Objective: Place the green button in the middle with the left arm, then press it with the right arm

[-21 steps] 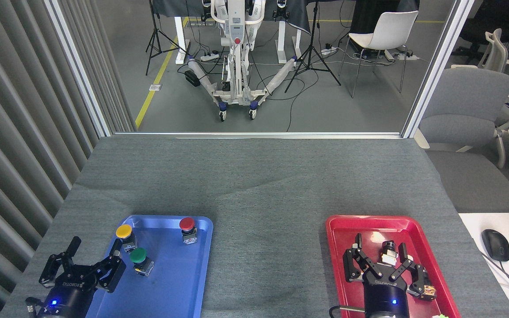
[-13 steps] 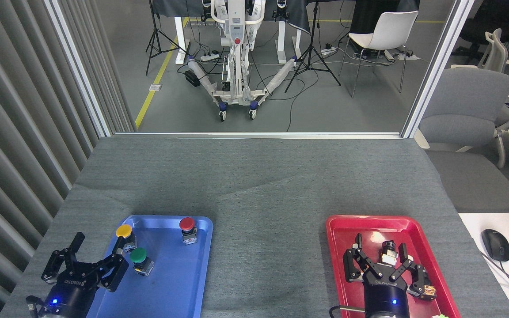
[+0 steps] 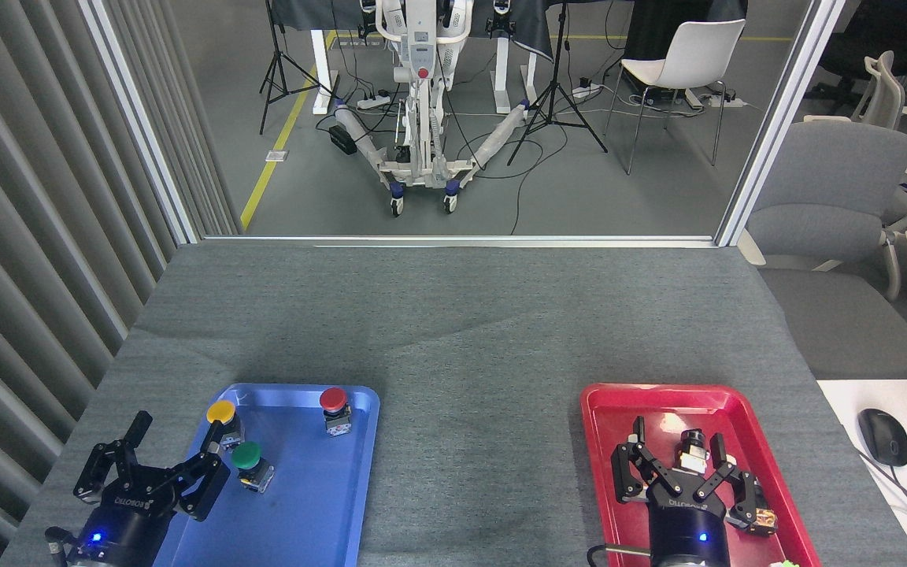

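1. Grey felt table cover [image 3: 453,331] underfoot of everything, faintly creased, bare in the middle [image 3: 477,472] between two trays.
2. At the near left edge, left gripper [image 3: 174,445] on a round black wrist with a small blue light, fingers spread wide apart, holding nothing. One finger out over the grey cover to the left, the other over the left rim of the blue tray [image 3: 320,520].
3. At the near right edge, right gripper [image 3: 674,461] over the red tray [image 3: 603,425], fingers likewise parted, blue light on the wrist. Between and just beyond its fingers, a small black-and-white part [image 3: 691,449]; touching or not, cannot tell. Just right of the wrist, a small brown piece [image 3: 765,518] on the red tray.
4. On the blue tray, green button [image 3: 246,457] just right of the left gripper's right finger, close beside it but not between the fingers, tipped slightly on its grey body.
5. Slightly farther and left, yellow button [image 3: 221,412]; farther right near the tray's far rim, red button [image 3: 333,400], well apart from the other two.
6. To the far right, off the cover, black mouse [image 3: 883,437] on a white desk.
7. Beyond the table's far edge, grey floor with a white wheeled stand [image 3: 422,102], tripods, cables, a white chair [image 3: 686,59] and a grey office chair [image 3: 831,197].
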Controlling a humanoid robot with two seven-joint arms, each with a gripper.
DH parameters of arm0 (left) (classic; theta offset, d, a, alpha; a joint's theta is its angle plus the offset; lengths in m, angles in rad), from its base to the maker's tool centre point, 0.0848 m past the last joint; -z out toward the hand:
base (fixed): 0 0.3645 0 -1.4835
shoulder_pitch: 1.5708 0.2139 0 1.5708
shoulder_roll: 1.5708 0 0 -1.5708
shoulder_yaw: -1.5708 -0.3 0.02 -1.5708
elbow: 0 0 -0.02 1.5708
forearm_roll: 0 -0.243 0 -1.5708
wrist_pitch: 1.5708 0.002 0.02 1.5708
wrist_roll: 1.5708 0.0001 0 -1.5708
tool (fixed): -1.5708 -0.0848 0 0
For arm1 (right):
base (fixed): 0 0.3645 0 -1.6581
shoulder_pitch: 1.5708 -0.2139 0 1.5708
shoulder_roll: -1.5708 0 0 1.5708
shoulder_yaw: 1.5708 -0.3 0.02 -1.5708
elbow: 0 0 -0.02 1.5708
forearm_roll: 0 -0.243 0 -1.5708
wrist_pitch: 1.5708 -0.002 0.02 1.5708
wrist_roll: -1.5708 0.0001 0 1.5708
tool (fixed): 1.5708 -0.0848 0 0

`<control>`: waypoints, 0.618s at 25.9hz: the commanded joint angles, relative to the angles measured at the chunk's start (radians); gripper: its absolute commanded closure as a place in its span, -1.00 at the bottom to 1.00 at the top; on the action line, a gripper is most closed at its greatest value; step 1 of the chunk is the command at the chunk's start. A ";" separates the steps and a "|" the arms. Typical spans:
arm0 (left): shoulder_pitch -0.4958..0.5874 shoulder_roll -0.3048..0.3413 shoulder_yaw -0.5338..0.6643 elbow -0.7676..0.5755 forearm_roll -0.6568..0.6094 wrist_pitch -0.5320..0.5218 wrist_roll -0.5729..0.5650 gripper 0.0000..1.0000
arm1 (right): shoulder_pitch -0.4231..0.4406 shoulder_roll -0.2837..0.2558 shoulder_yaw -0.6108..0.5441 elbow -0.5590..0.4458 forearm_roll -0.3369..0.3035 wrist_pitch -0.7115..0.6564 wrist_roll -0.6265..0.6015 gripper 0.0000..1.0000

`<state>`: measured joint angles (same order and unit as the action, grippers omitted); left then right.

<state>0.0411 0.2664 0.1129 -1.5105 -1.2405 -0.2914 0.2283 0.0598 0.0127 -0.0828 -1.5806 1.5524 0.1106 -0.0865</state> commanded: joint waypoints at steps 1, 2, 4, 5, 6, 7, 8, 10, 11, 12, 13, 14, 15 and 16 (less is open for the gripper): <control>-0.001 0.002 -0.001 0.001 -0.001 -0.002 -0.007 -0.99 | 0.000 0.001 0.000 0.001 0.000 0.000 0.001 -1.00; -0.001 0.004 -0.002 -0.001 -0.002 -0.003 -0.009 -0.99 | 0.000 0.000 0.000 0.001 0.000 0.000 0.001 -1.00; 0.000 0.004 -0.002 0.003 -0.001 -0.005 -0.009 -0.99 | 0.000 0.000 0.000 0.001 0.000 0.000 0.001 -1.00; -0.001 0.005 -0.002 0.007 -0.001 -0.005 -0.011 -0.99 | 0.000 0.000 -0.002 0.001 0.000 0.000 0.001 -1.00; -0.001 0.005 -0.002 0.009 -0.002 -0.005 -0.011 -0.99 | 0.000 0.000 -0.002 0.001 0.000 0.000 0.001 -1.00; -0.003 0.005 -0.002 0.010 -0.005 -0.005 -0.011 -0.99 | 0.000 0.001 -0.002 0.001 0.000 0.000 0.001 -1.00; -0.003 0.005 -0.002 0.010 -0.005 -0.005 -0.012 -0.99 | 0.000 0.001 -0.002 0.001 0.000 0.000 0.001 -1.00; -0.003 0.007 -0.002 0.010 -0.007 -0.003 -0.011 -0.99 | 0.000 0.001 -0.002 0.001 0.000 0.000 0.001 -1.00; -0.003 0.005 -0.002 0.010 -0.007 -0.003 -0.011 -0.99 | 0.000 0.001 0.000 0.001 0.000 0.000 0.001 -1.00; -0.003 0.005 -0.002 0.009 -0.008 -0.003 -0.011 -0.99 | 0.000 0.001 -0.002 0.001 0.000 0.000 0.001 -1.00; -0.003 0.005 -0.002 0.009 -0.008 -0.003 -0.011 -0.99 | 0.000 0.001 0.000 0.001 0.000 0.000 0.001 -1.00; -0.003 0.005 -0.002 0.009 -0.010 -0.003 -0.011 -0.99 | 0.000 0.000 -0.002 0.001 0.000 0.000 0.001 -1.00; -0.003 0.005 -0.002 0.010 -0.011 -0.003 -0.009 -0.99 | 0.000 0.001 0.000 0.001 0.000 0.000 0.001 -1.00; -0.003 0.005 -0.002 0.010 -0.013 -0.003 -0.009 -0.99 | 0.000 0.001 0.000 0.001 0.000 0.000 0.001 -1.00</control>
<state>0.0383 0.2721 0.1098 -1.5009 -1.2498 -0.2956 0.2180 0.0598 0.0137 -0.0837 -1.5801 1.5524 0.1106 -0.0857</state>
